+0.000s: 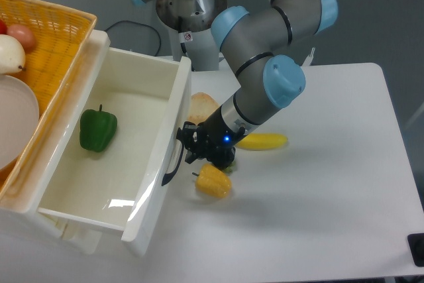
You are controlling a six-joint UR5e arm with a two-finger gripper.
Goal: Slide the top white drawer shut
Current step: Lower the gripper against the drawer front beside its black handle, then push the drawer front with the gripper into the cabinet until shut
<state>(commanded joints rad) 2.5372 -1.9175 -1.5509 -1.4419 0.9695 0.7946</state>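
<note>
camera view: the top white drawer (112, 157) stands pulled fully out, a green pepper (98, 130) inside. the gripper (188, 145) sits against the black handle (173, 157); finger spacing cannot be told. step judged: contact made; next, a steady push inward.

The pincer (187, 144) is seen against the drawer's (126, 144) black handle (173, 157), and its jaws cannot be made out. The basket (46, 38) and the plate (13, 120) in it are cut off by the left edge. The bread (202, 106) is partly hidden behind the arm (265, 91).
</note>
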